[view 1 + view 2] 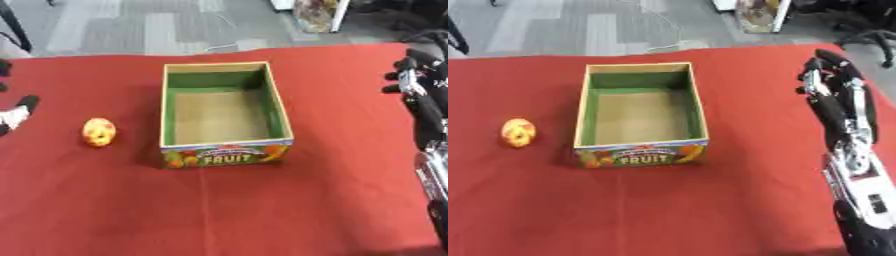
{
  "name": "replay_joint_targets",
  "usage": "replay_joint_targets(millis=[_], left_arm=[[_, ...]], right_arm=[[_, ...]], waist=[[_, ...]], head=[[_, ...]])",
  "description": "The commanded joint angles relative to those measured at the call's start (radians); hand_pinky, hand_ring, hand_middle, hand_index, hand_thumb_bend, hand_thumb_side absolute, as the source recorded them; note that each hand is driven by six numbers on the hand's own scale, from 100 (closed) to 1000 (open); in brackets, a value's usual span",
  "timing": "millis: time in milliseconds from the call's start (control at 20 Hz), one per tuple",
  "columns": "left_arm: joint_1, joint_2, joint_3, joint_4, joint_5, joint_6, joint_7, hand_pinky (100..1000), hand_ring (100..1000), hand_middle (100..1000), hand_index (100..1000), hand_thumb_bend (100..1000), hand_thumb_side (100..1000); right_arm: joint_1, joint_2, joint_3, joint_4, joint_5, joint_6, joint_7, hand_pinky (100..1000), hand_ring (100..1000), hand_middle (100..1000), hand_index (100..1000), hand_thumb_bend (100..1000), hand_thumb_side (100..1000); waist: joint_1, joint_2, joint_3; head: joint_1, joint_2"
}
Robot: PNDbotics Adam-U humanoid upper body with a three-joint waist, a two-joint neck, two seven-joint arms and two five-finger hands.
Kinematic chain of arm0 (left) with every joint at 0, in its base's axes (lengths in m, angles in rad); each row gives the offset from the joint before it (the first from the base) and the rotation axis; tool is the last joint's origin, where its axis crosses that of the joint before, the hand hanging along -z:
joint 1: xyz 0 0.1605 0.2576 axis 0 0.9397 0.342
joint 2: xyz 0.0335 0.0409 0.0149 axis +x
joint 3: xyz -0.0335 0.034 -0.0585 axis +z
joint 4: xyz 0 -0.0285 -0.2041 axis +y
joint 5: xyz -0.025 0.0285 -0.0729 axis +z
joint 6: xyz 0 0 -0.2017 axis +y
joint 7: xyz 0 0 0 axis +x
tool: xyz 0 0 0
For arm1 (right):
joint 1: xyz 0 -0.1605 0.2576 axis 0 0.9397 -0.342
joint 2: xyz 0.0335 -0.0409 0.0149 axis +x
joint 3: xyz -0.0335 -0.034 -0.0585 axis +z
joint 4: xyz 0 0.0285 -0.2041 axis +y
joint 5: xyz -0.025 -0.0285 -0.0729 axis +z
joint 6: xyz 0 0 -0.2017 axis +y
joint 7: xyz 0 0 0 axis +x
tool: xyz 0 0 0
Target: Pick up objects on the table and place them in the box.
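We find a table under a red cloth (262, 210), with a grey floor (131, 25) beyond its far edge.

Near the middle of the cloth stands an open box (225, 81). Its inner walls are green, its bottom is plain brown card, and its near outer face carries fruit pictures and the word FRUIT. We see nothing inside it.

To the left of the box, well apart from it, a small round fruit (99, 131) lies on the cloth. It is yellow with red patches. Nothing touches it.

The right arm comes in along the right side of the table. The right hand (826, 67) is held at the far end of that arm, to the right of the box and apart from it, level with the box's far half. Its fingers look bent, dark against the cloth, but we cannot tell whether they are curled shut or merely relaxed. They hold nothing that we can see. The forearm below shows silver parts among the black, running down to the lower right corner.

At the left edge of the left eye view a dark shape with a white part (16, 116) shows over the cloth, left of the fruit and apart from it. We take it for the left hand, but too little shows to tell how its fingers stand. It does not appear in the right eye view
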Motion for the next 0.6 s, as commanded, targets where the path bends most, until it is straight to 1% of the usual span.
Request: replay_joint_targets(millis=[50, 200, 400, 550, 600], left_arm=[[-0.065, 0.072, -0.071, 0.063, -0.055, 0.015, -0.052, 624, 610, 620, 730, 542, 100], [-0.134, 0.086, -0.148, 0.145, -0.105, 0.038, -0.103, 640, 629, 624, 735, 560, 100], [-0.213, 0.073, -0.241, 0.258, -0.175, 0.053, -0.172, 667, 667, 659, 757, 575, 100], [-0.262, 0.049, -0.279, 0.345, -0.228, 0.051, -0.226, 675, 679, 669, 763, 577, 100], [-0.284, 0.028, -0.272, 0.394, -0.308, 0.029, -0.260, 672, 677, 669, 764, 573, 100]], right_arm=[[-0.015, -0.019, 0.004, -0.008, 0.004, -0.001, 0.011, 535, 625, 627, 792, 132, 414], [-0.013, -0.021, 0.009, -0.004, 0.006, 0.003, 0.020, 534, 625, 627, 792, 133, 415], [-0.011, -0.021, 0.011, -0.002, 0.007, 0.006, 0.024, 534, 625, 627, 792, 131, 415], [-0.012, -0.020, 0.013, -0.002, 0.007, 0.008, 0.027, 534, 626, 627, 793, 130, 415], [-0.011, -0.019, 0.012, -0.001, 0.007, 0.008, 0.027, 534, 626, 627, 793, 129, 415]], waist=[[0.002, -0.020, -0.006], [0.002, -0.022, -0.018], [0.005, -0.025, -0.031], [0.004, -0.027, -0.038], [0.003, -0.027, -0.040]], head=[[0.006, -0.005], [0.018, -0.005], [0.028, -0.004], [0.030, -0.003], [0.031, -0.002]])
